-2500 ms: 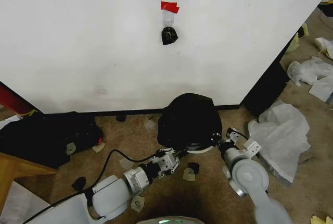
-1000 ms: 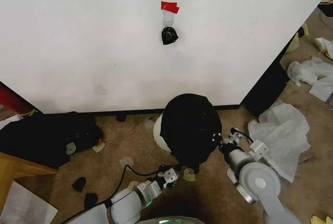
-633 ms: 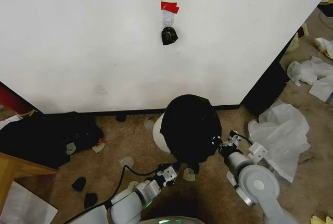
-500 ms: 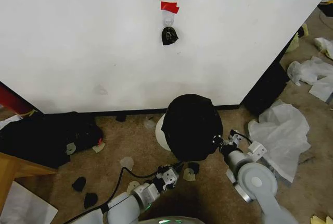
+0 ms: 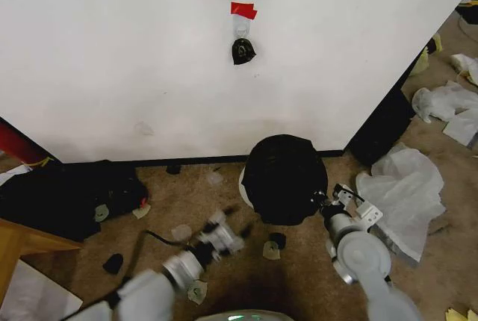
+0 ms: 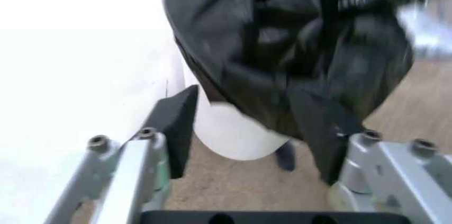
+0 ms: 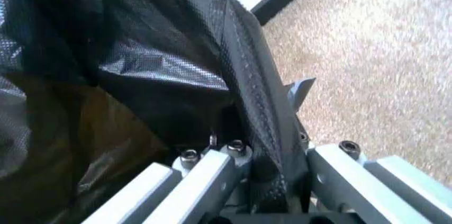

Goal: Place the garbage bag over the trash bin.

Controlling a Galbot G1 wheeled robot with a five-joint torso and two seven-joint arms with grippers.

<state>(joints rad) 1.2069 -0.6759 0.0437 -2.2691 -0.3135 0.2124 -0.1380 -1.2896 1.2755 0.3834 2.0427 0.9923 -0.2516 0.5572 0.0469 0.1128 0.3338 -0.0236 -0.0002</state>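
The black garbage bag [image 5: 285, 178] is draped over the trash bin, and a sliver of the bin's white wall [image 5: 243, 179] shows at its left side by the wall. My right gripper [image 5: 323, 203] is at the bag's right edge, shut on a fold of the bag [image 7: 106, 54], with one finger [image 7: 300, 90] showing past the film. My left gripper [image 5: 228, 230] hovers well above the carpet, left of and nearer than the bin, apart from it. Its fingers [image 6: 177, 126] stand open, facing the bag [image 6: 297, 38] and the white bin [image 6: 233, 136] with nothing between them.
A white wall [image 5: 149, 75] stands right behind the bin, with a hook, red tape [image 5: 243, 10] and a small black thing [image 5: 243, 51]. Black bags [image 5: 75, 194] lie at the left, white plastic bags [image 5: 407, 187] at the right. Scraps litter the carpet; a wooden edge [image 5: 19, 242] is near left.
The left gripper, at the bag's near edge 2.5 s ago, has drawn back and swung left. The bag and bin have shifted right, with the right gripper still on the bag.
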